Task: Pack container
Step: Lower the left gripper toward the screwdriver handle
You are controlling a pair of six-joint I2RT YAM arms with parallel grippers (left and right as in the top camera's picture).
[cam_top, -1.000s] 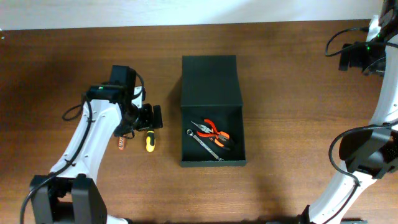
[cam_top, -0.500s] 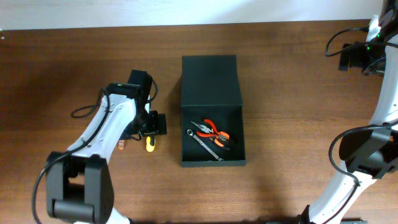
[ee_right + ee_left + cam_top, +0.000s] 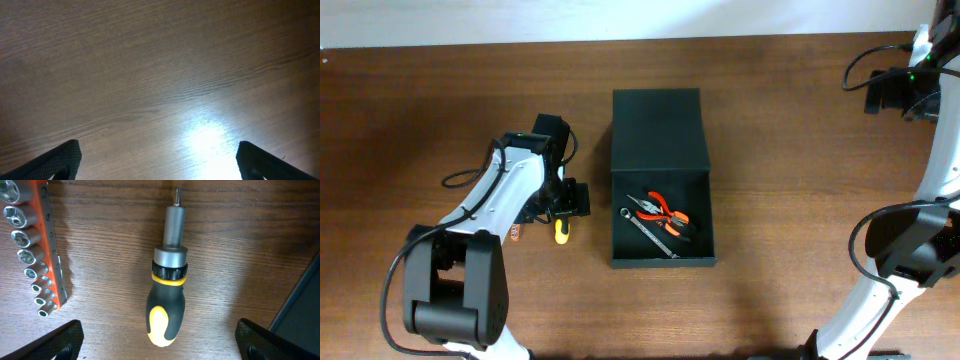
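Surface: one brown wood-grain table point(image 3: 780, 200). A pale wall strip point(image 3: 620, 15) runs along its far edge.

Count, left to right:
- One orange socket rail point(image 3: 50, 245) lies flat. It carries a single row of sockets graded from large to small.
- One screwdriver point(image 3: 167, 280) lies just beside the rail. It has a black-and-yellow handle and a steel shank.
- My left pincer point(image 3: 572, 203) hangs over the screwdriver, spread wide and gripping nothing. Its fingers point(image 3: 60, 340) stand either side of the handle, clear of it.
- One container point(image 3: 663, 263) sits at mid-table, just right of the screwdriver. It is a matte dark rectangular box, and its flap lid point(image 3: 658, 130) is folded open on the far side.
- Inside it lie two pairs of orange-handled pliers point(image 3: 665, 210) and one steel wrench point(image 3: 648, 233).
- My right pincer point(image 3: 157, 155) is also spread wide and empty, above bare wood at the far right.
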